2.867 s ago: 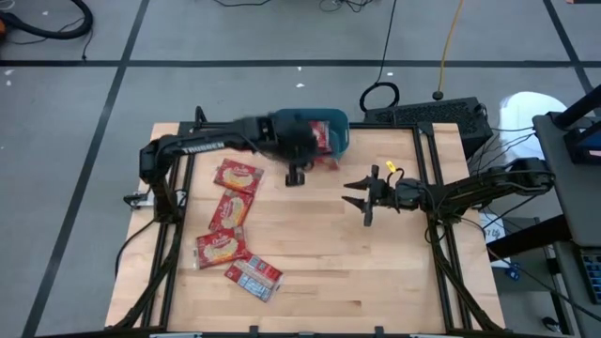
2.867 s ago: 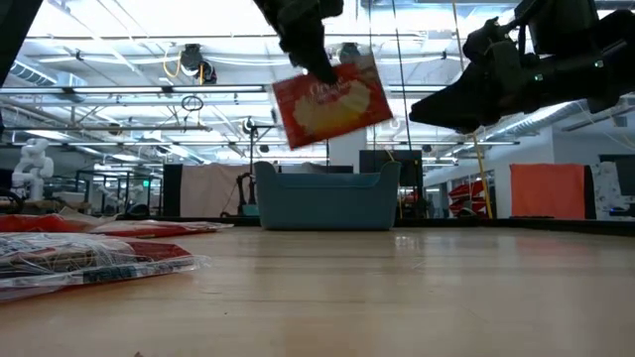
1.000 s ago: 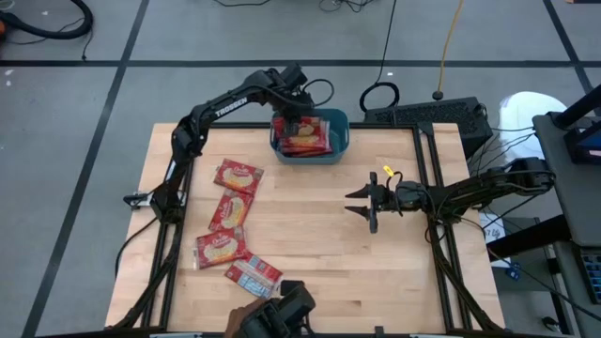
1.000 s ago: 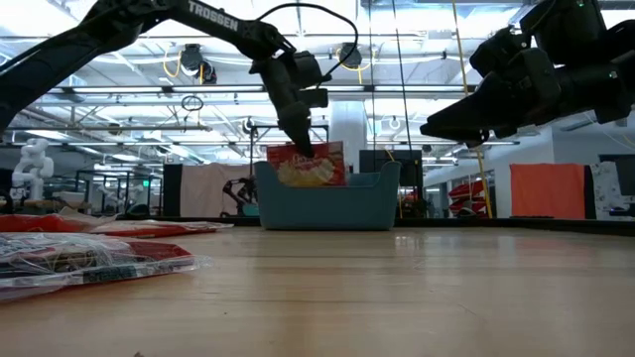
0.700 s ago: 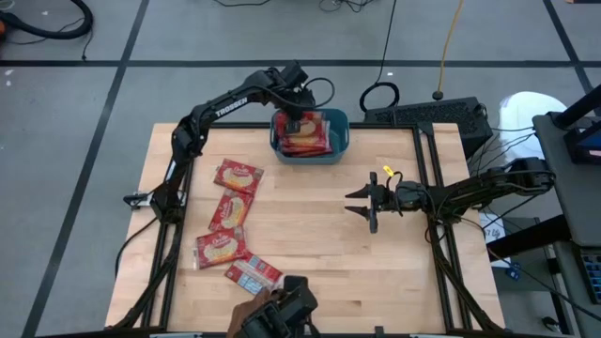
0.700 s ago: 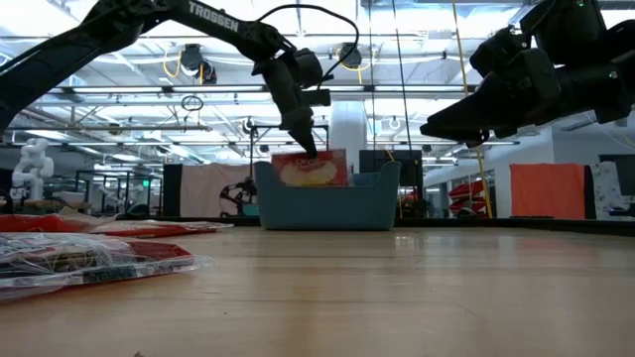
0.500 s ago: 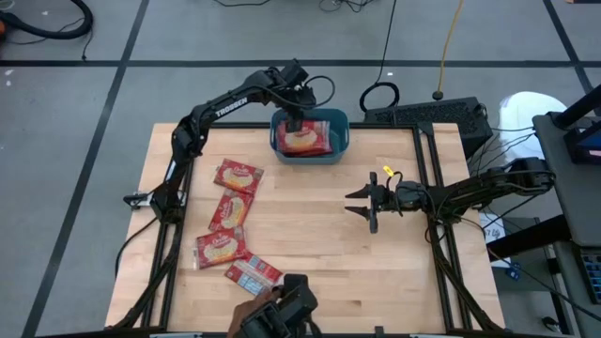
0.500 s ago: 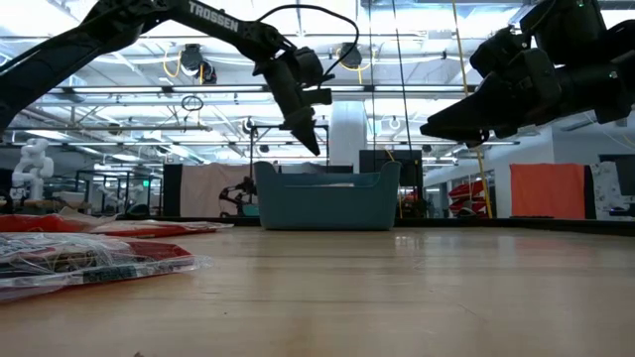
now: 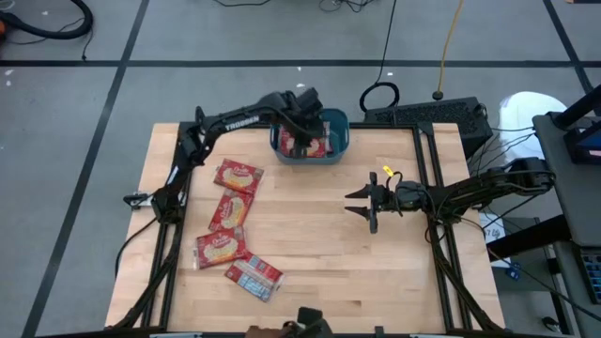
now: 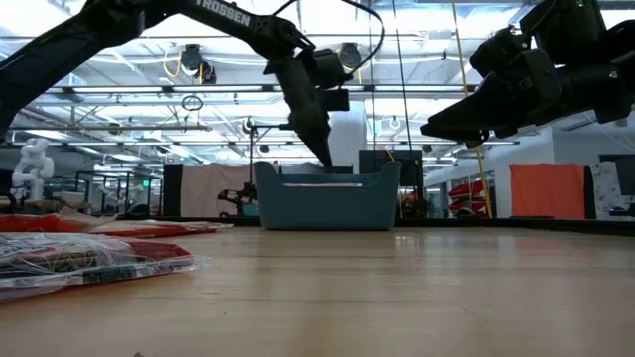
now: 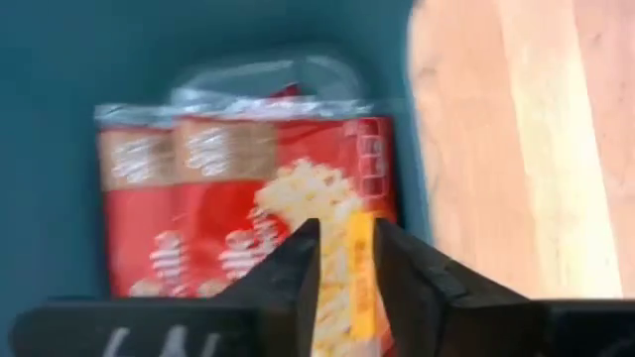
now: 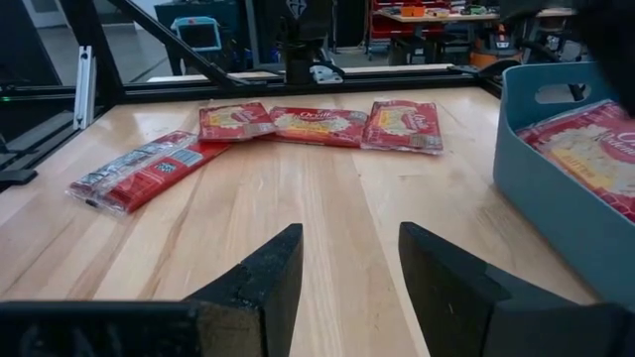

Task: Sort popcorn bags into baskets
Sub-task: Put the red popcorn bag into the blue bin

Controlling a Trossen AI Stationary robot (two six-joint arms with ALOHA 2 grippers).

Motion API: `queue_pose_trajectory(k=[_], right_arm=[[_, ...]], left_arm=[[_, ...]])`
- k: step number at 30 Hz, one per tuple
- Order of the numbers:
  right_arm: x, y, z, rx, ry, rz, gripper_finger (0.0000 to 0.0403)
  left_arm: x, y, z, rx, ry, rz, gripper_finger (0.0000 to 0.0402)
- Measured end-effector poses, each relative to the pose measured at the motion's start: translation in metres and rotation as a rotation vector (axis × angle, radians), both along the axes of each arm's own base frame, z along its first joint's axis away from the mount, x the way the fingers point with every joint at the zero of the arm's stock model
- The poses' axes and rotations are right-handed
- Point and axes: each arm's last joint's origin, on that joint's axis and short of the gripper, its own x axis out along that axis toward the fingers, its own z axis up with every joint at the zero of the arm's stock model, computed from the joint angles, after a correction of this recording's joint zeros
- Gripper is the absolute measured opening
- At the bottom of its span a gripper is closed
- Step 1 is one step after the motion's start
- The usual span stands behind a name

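Nearest the front table edge (image 9: 310,314): a packet lying back-up (image 9: 254,276), angled, with bare wood open to its right all the way across. Behind it, three red popcorn bags in a loose column up the left side (image 9: 221,248), (image 9: 230,209), (image 9: 238,175), label-up, the lower two overlapping or touching, the top one touching the middle one. Same four seen from the right wrist as a row across the far boards (image 12: 319,125), wide clear wood in front of them.

Mid-table, right of centre: right gripper (image 9: 362,205) hovering above the wood, arm stretched in from the right edge, fingers part open and holding nothing (image 12: 342,268). High in the low view, dark against the ceiling lights (image 10: 466,114).

Farthest back, touching the rear edge: teal basket (image 9: 341,141), several red bags lying flat inside (image 9: 313,143). Left arm reaching from the left rear corner along the back, wrist bent down, left gripper (image 9: 300,148) over the basket's interior. Low view: fingertips (image 10: 325,157) pointing down at rim height, contents hidden by the near wall (image 10: 327,203). Left wrist view alone: fingers (image 11: 294,273) slightly parted, nothing between them, a bag (image 11: 248,213) just beneath, basket wall and table wood to one side.
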Motion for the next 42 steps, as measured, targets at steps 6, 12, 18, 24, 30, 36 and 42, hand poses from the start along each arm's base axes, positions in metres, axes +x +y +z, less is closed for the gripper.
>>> queue_pose_trajectory(k=[6,12,18,24,30,36,42], right_arm=[[0.000,0.000,0.000,0.002,0.000,-0.001,0.0160],[0.000,0.000,0.000,0.003,0.000,-0.002,0.0160],[0.000,0.000,0.000,0.000,0.000,-0.001,0.0160],[0.000,0.000,0.000,0.000,0.000,-0.001,0.0160],[0.000,0.000,0.000,-0.004,0.000,-0.001,0.0160],[0.000,0.000,-0.001,-0.004,0.008,-0.001,0.0160],[0.000,0.000,-0.001,-0.001,0.013,-0.002,0.0160]], left_arm=[[0.006,-0.002,-0.034,0.137,0.044,0.047,0.0053],[0.000,0.012,-0.043,0.193,0.045,0.099,0.0036],[-0.009,0.035,-0.040,0.238,0.004,0.143,0.0035],[-0.016,0.048,-0.042,0.270,-0.005,0.134,0.0035],[-0.015,0.046,-0.039,0.277,0.006,0.135,0.0035],[-0.014,0.028,-0.011,0.286,-0.029,0.223,0.0035],[-0.025,0.000,0.016,0.071,-0.063,0.187,0.0035]])
